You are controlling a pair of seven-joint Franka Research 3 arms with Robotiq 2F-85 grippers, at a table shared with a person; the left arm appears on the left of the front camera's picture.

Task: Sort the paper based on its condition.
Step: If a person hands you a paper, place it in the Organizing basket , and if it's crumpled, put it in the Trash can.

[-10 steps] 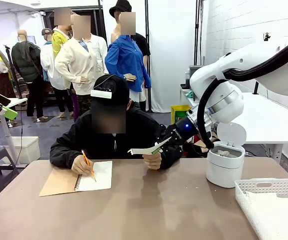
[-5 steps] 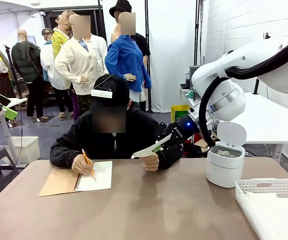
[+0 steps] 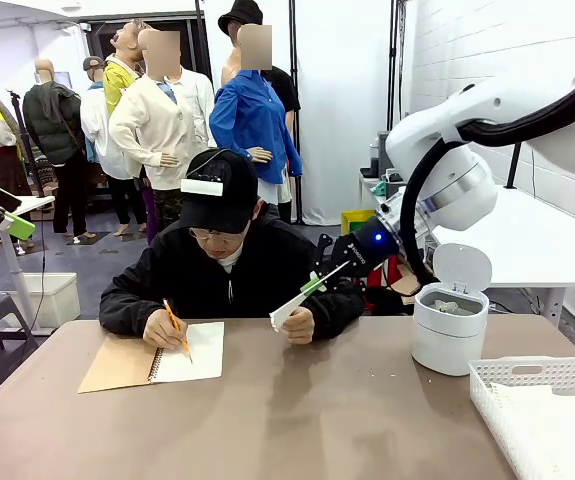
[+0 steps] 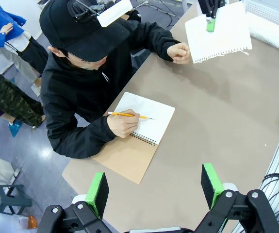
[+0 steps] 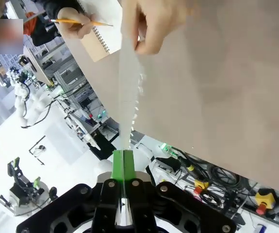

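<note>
the flat white sheet of paper (image 3: 289, 309) hangs above the worktop (image 3: 297, 420) with its lower end still in the person's fist (image 3: 299, 324), pinched at one edge by the right gripper (image 3: 314, 284), fingers clamped together on it. its long axis slopes down from the gripper toward the person, probably because it is mid-handover. the left gripper (image 4: 154, 187) hovers high above, fingers apart and empty.

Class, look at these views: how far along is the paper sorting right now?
Done: flat white sheets already lie in the basket, crumpled paper in the open bin. In hand: the right gripper is shut on a flat sheet still held in the person's fist. Left: placing that sheet, probably in the basket. The left gripper hangs open, empty.
</note>
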